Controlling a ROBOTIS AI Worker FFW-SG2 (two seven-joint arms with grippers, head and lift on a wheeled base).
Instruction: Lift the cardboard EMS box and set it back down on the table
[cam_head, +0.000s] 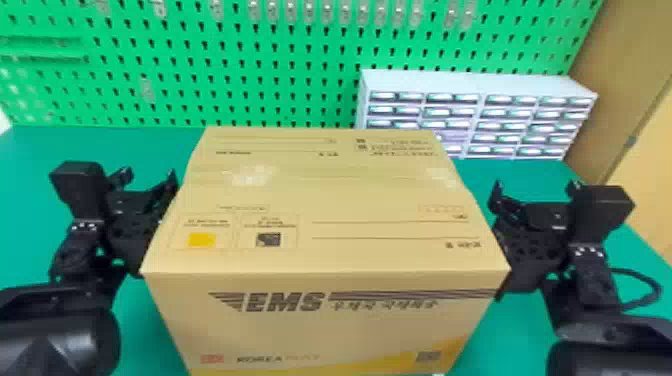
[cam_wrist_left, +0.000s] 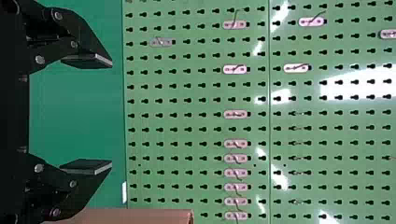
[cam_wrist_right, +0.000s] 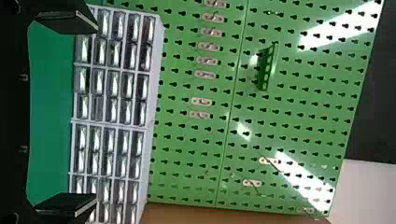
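Box (cam_head: 325, 327) between, I'm flanking with left gripper (cam_wrist_left: 111, 114) and right gripper (cam_wrist_right: 97, 112), probably for 2-sided squeezing; all 4 fingers (cam_wrist_left: 84, 35) are gaping empty.

Pegboard (cam_head: 227, 67) stands behind the box (cam_head: 310, 197), drawer cabinet (cam_head: 467, 82) behind right

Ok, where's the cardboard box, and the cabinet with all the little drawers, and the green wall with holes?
Cardboard box (cam_head: 310, 194): head view, on its top.
Drawer cabinet (cam_head: 475, 84): head view, on its pale top.
Green wall (cam_wrist_left: 195, 93): left wrist view, on a bare patch between holes.
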